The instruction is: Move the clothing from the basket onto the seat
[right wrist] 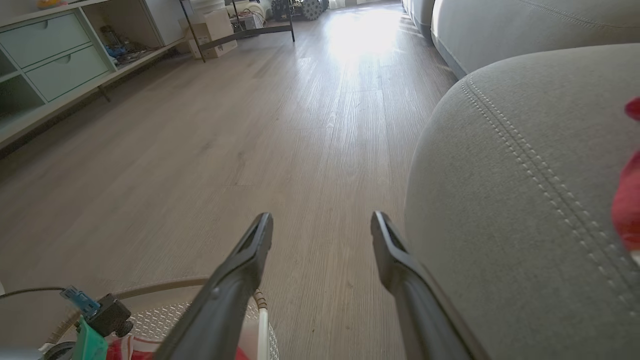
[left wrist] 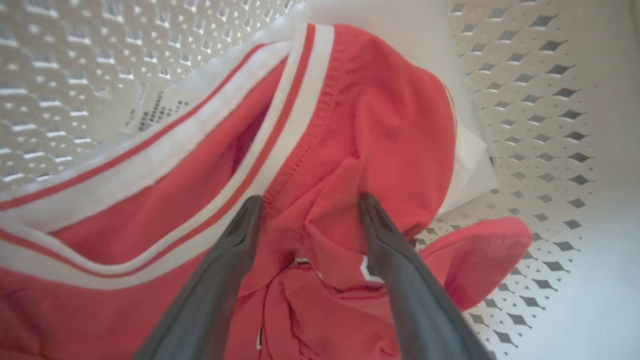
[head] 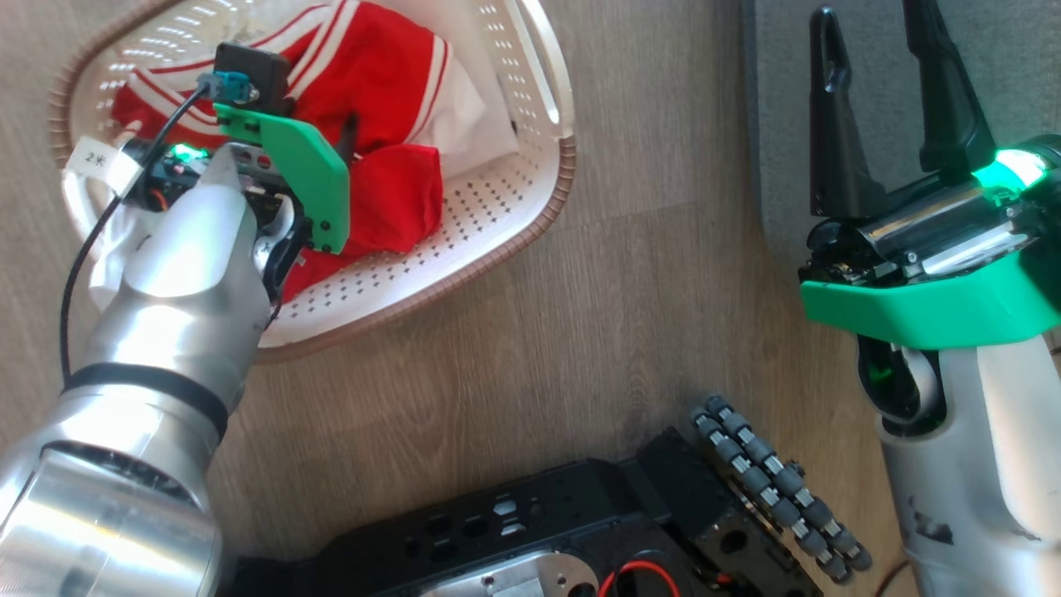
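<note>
The cream perforated basket (head: 497,240) stands on the floor at the upper left of the head view, with red white-striped clothing (head: 373,75) bunched inside. My left wrist (head: 249,174) reaches down into it. In the left wrist view my left gripper (left wrist: 310,200) is open, its fingers (left wrist: 220,280) still above the clothing (left wrist: 380,115) on either side of a raised red fold. My right gripper (head: 870,33) hangs open and empty at the edge of the grey seat (head: 1019,66). Its fingers (right wrist: 235,280) point along the floor beside the seat (right wrist: 500,175). A scrap of red fabric (right wrist: 629,205) shows at the seat's right edge.
Wooden floor (head: 630,274) separates basket and seat. My black base (head: 539,531) and its roller wheel (head: 779,489) lie at the bottom. Further off are a drawer unit (right wrist: 50,65), a cardboard box (right wrist: 210,30) and another sofa (right wrist: 525,20).
</note>
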